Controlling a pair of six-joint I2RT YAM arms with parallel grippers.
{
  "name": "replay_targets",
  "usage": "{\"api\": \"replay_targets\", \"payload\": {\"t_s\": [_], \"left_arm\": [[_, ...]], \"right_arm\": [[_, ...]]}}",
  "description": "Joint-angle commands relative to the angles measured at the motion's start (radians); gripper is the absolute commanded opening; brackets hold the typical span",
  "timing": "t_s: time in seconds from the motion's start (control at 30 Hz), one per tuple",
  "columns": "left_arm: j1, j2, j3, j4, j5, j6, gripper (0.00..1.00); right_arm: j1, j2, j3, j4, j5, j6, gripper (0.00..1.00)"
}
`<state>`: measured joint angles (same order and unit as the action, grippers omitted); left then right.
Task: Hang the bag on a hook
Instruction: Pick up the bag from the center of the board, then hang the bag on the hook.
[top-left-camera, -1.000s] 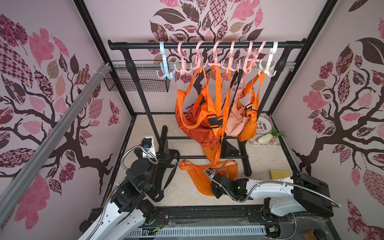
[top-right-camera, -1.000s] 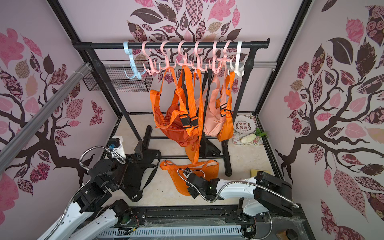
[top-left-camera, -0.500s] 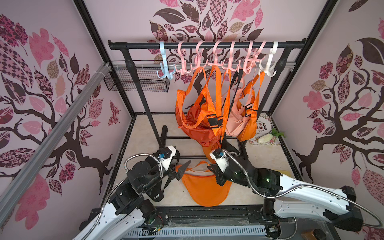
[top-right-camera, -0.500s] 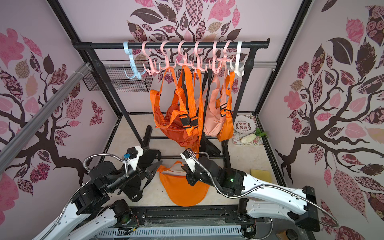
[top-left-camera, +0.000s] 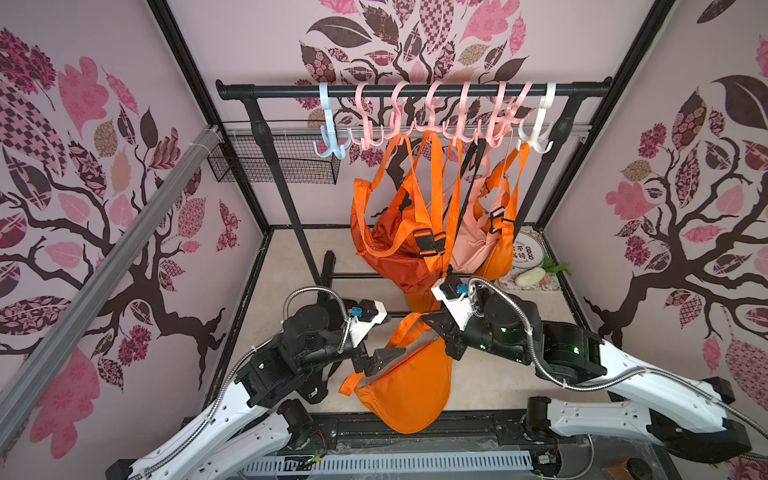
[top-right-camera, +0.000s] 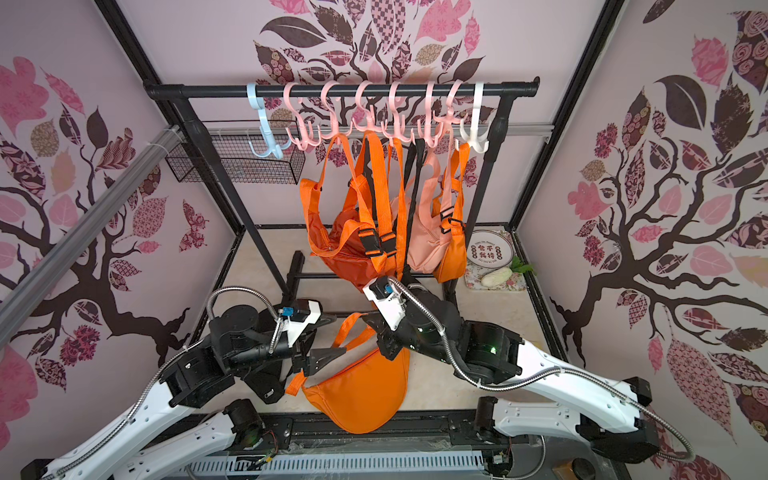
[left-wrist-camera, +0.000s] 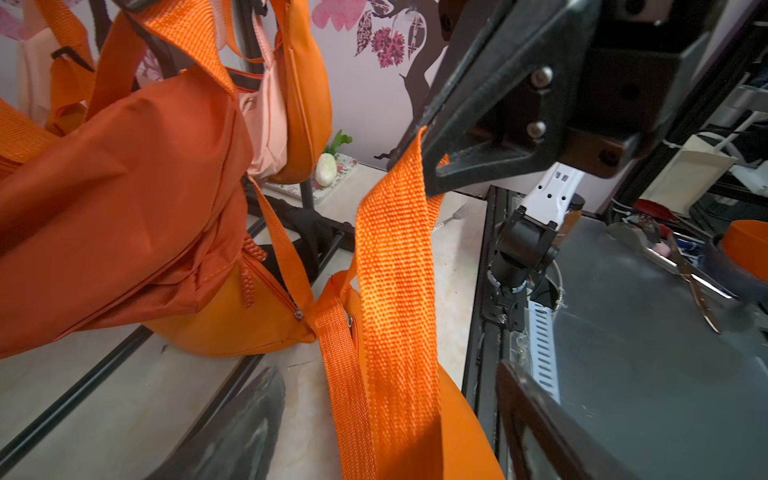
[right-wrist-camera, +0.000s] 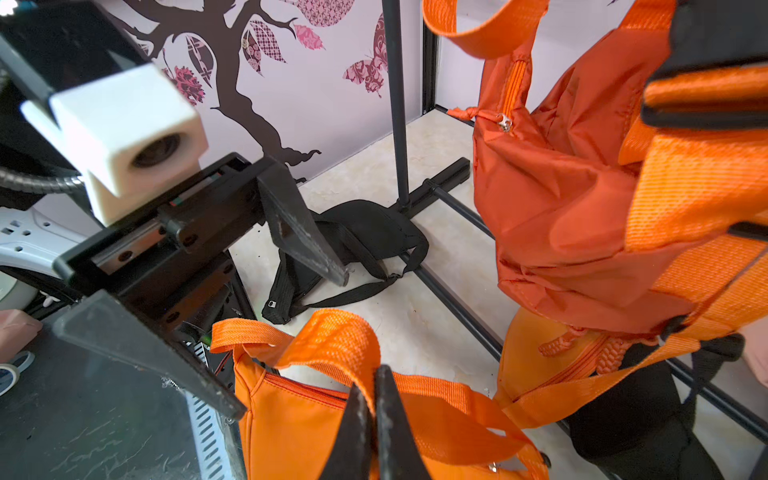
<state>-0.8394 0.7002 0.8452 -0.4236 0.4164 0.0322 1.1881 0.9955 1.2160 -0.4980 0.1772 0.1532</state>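
The bag (top-left-camera: 409, 386) is bright orange, soft and shaped like a half moon, with a zip along its top edge. It hangs just under the right gripper (right-wrist-camera: 374, 376) and looks to be up off the floor. Its flat woven strap (top-left-camera: 405, 332) goes up from the bag in a loop. The right gripper is squeezed tight on the top of that loop. The bag dangles from it, and the strap runs up and down, a bit slanted.

The left gripper (left-wrist-camera: 388, 368) is just beside the strap, on the side away from the right gripper. Its jaws stand wide apart and hold nothing. In the left wrist view the strap hangs between them, and I cannot see it touching either one. That makes the left gripper the closer one to the loose part of the strap. I think it should close there next, to help keep the loop open.

The hooks (top-left-camera: 415, 133) sit on the rail (top-left-camera: 270, 89), high above and behind both grippers. Other bags (top-left-camera: 399, 245) fill the middle hooks. The blue hook (top-left-camera: 330, 143) at the end looks free.
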Motion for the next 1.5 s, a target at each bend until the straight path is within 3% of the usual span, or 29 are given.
{"api": "replay_targets", "payload": {"t_s": [0.0, 0.27, 0.47, 0.57, 0.7, 0.8, 1.0, 1.17, 1.23, 1.33, 1.47], "left_arm": [[-0.004, 0.011, 0.061, -0.007, 0.082, -0.034, 0.77], [-0.004, 0.06, 0.075, -0.067, 0.04, -0.008, 0.32], [-0.005, 0.069, 0.111, -0.057, -0.018, 0.017, 0.14], [-0.005, 0.064, 0.15, -0.092, -0.078, 0.042, 0.0], [-0.005, 0.015, 0.229, -0.125, -0.248, 0.044, 0.0], [-0.004, 0.026, 0.373, -0.17, -0.385, 0.025, 0.0], [-0.004, 0.172, 0.712, -0.264, -0.58, -0.004, 0.0], [0.002, 0.302, 0.913, -0.293, -0.772, 0.051, 0.0], [0.023, 0.363, 0.984, -0.311, -0.803, 0.072, 0.0], [0.152, 0.453, 1.08, -0.344, -0.738, 0.054, 0.0], [0.309, 0.569, 1.203, -0.362, -0.658, 0.021, 0.0]], "right_arm": [[0.004, 0.019, 0.067, -0.038, 0.021, -0.017, 0.0], [0.004, 0.015, 0.148, -0.043, -0.027, -0.007, 0.0], [0.004, 0.015, 0.173, -0.028, -0.11, 0.008, 0.0], [0.004, 0.02, 0.193, -0.035, -0.085, 0.0, 0.0], [0.004, 0.053, 0.256, -0.029, -0.028, -0.032, 0.0], [0.004, 0.125, 0.364, -0.021, 0.0, -0.068, 0.0], [0.004, 0.34, 0.715, -0.02, 0.0, -0.147, 0.0], [-0.003, 0.556, 1.072, -0.036, 0.007, -0.226, 0.0], [-0.036, 0.654, 1.24, -0.069, -0.018, -0.232, 0.0], [-0.105, 0.794, 1.455, -0.092, -0.09, -0.203, 0.0], [-0.139, 0.834, 1.465, 0.017, -0.132, -0.212, 0.0]]}}
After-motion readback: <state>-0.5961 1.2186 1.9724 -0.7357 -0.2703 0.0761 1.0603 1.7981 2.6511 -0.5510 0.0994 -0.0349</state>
